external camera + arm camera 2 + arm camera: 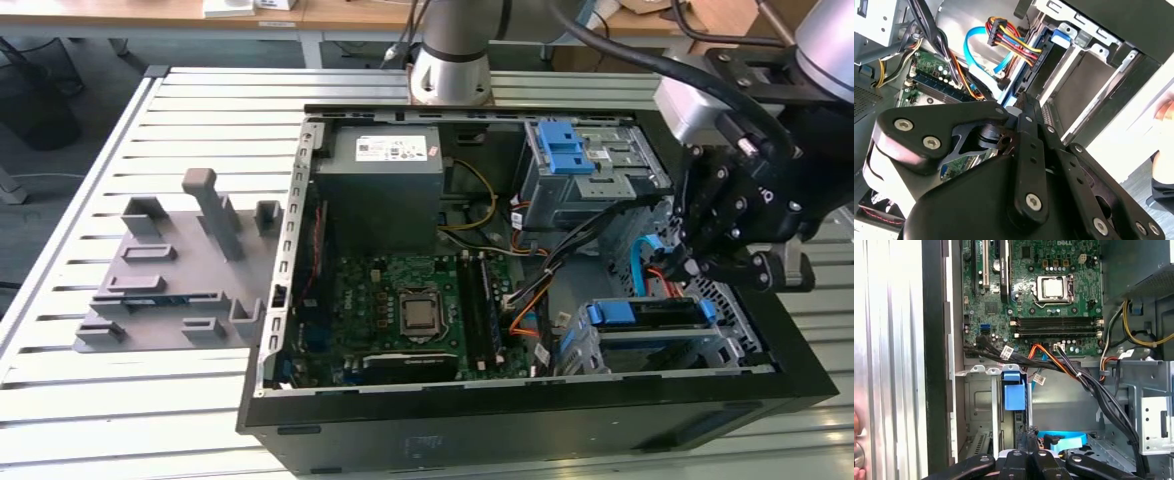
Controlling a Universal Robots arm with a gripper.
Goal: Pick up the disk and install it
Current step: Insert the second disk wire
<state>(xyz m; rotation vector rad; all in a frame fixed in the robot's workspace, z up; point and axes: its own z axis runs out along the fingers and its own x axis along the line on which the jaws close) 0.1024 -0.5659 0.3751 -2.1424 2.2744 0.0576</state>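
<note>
An open black computer case [534, 420] lies on its side on a ribbed metal table [80, 180]. Inside are a green circuit board [400, 300], a grey boxy power supply [380, 190] at the far edge, and a metal drive cage [587, 165] with a blue plastic latch.

The black, bolted gripper [697, 262] hangs over the case's edge on the exterior view's right, above the lower drive bay [654, 335]. In both wrist views its fingers [1029, 125] lie close together on a thin, dark, upright slab; whether they actually pinch it, I cannot tell.

The disk [651, 315] sits in that lower bay, near the front corner of the case, its blue plastic bracket [1015, 392] facing up and flat dark top visible. A light blue ribbon cable [1069, 440] curls just beside it.

A grey plastic fixture [174, 270] with upright posts rests on the table, right beside the case.
</note>
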